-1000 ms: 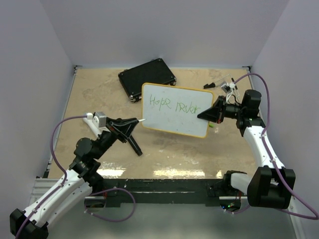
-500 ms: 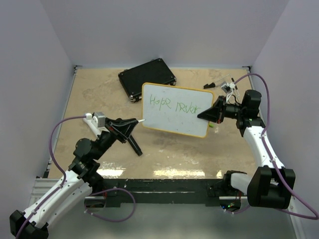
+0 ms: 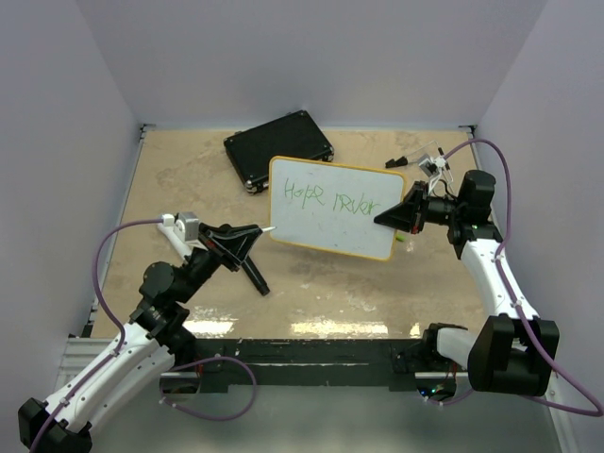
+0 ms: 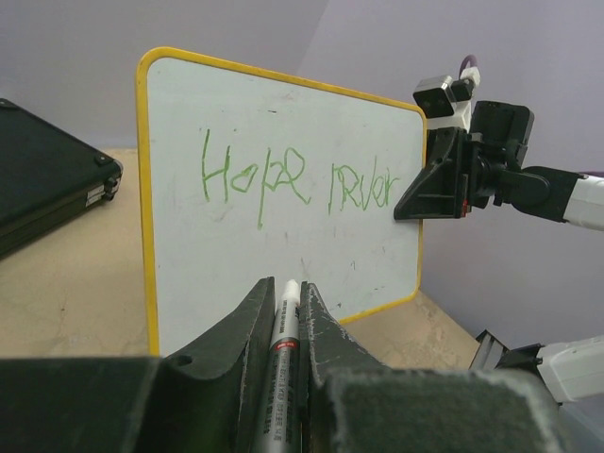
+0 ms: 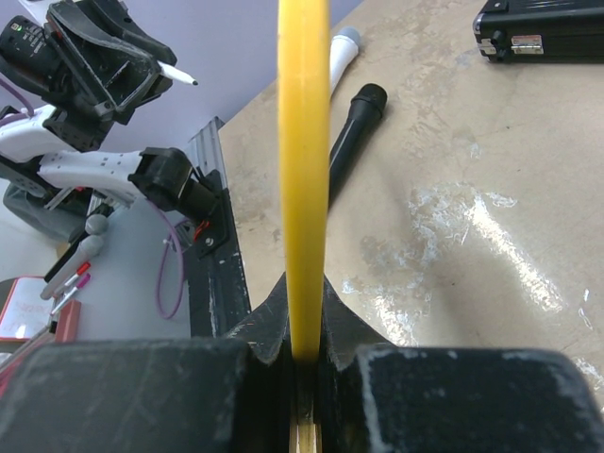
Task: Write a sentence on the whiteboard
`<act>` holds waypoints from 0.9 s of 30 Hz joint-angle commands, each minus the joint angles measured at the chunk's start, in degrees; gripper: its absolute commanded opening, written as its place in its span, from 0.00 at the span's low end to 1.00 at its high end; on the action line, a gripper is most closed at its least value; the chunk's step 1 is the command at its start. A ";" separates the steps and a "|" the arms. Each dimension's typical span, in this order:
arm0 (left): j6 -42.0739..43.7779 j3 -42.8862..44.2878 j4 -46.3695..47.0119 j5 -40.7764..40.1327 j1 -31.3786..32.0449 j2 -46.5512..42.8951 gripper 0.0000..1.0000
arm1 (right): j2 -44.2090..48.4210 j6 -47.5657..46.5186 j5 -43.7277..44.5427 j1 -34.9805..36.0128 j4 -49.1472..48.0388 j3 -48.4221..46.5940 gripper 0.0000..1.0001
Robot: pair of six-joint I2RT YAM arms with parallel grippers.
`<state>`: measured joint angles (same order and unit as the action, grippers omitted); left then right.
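Although a second separates the overhead views, nothing in them has shifted: both arms, the board and the pen sit exactly where they were, so this reads as a pause in the writing, not a stroke under way.

The right fingers [image 3: 398, 216] stay clamped on one short edge of the flat white whiteboard with a thin yellow rim [image 3: 330, 238], holding it raised over the sandy tabletop [image 3: 189, 179]. Whether its lower edge rests on that surface I cannot tell.

The left fingers [image 3: 243, 236] are closed tight around a slim marker with a white tip and dark barrel [image 4: 285, 326], which pokes out past them toward the board.

The board's long axis runs straight out from the right fingers toward the left fingers, and the right wrist view shows the rim edge-on. Its written face points at the left fingers.

The green handwritten sentence [image 4: 293, 179] so far seems to say "Hope never", in one line across the upper half.

The marker tip sits by the end of the board farthest from the right fingers, below that line. Contact cannot be judged.

With bare white under the words, the sentence is probably unfinished and a second line is likely next.

A black rectangular case [image 3: 279, 146] lies beyond the board, well apart from both sets of fingers.
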<state>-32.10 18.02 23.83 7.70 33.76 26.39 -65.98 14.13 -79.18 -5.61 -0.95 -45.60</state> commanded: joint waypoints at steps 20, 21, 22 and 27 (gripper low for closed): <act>-1.74 -0.53 1.04 -0.06 -0.45 -0.73 0.00 | 1.55 0.81 -3.88 -0.37 -3.53 -0.36 0.00; -1.74 -0.53 1.04 0.03 -0.45 -0.73 0.00 | 1.46 0.81 -3.88 -0.28 -3.62 -0.36 0.00; -1.74 -0.62 1.13 0.03 -0.45 -0.64 0.00 | 1.46 0.90 -3.88 -0.28 -3.53 -0.36 0.00; -1.83 -0.53 1.30 0.29 -0.53 -0.73 0.00 | 1.29 0.81 -3.97 -0.37 -3.62 -0.36 0.00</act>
<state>-32.53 17.87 23.07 7.73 33.76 25.89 -65.98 14.15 -79.24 -5.65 -0.95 -45.47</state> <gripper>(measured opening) 0.166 0.058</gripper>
